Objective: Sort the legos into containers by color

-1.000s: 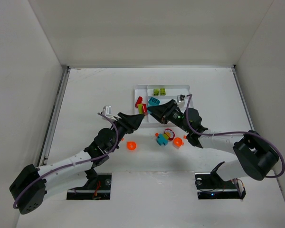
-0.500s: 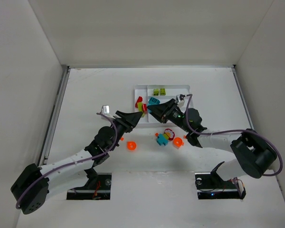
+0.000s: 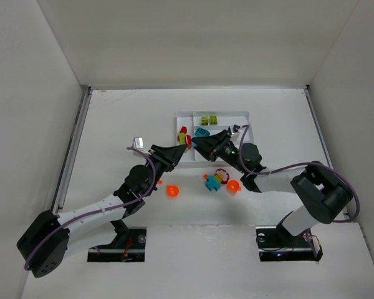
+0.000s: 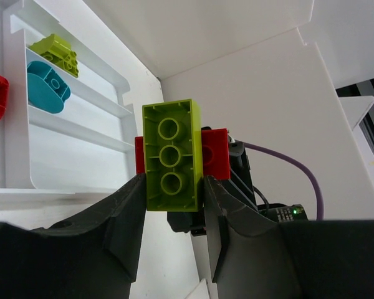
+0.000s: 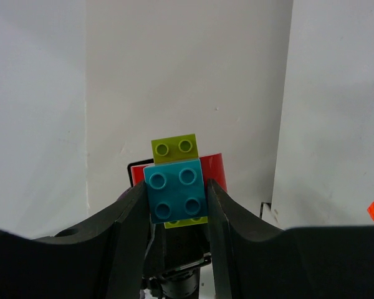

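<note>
Two hands (image 4: 172,182) (image 5: 177,194) pinch one studded plastic stack (image 4: 171,140) — glossy.

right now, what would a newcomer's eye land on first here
The two arms stand tip to tip over the left end of the white tray. The left end effector grips a yellow-green brick with a red brick directly behind it, and the right end effector grips a teal brick. Next come the bright loose bricks on the table just in front of the tray.
</note>
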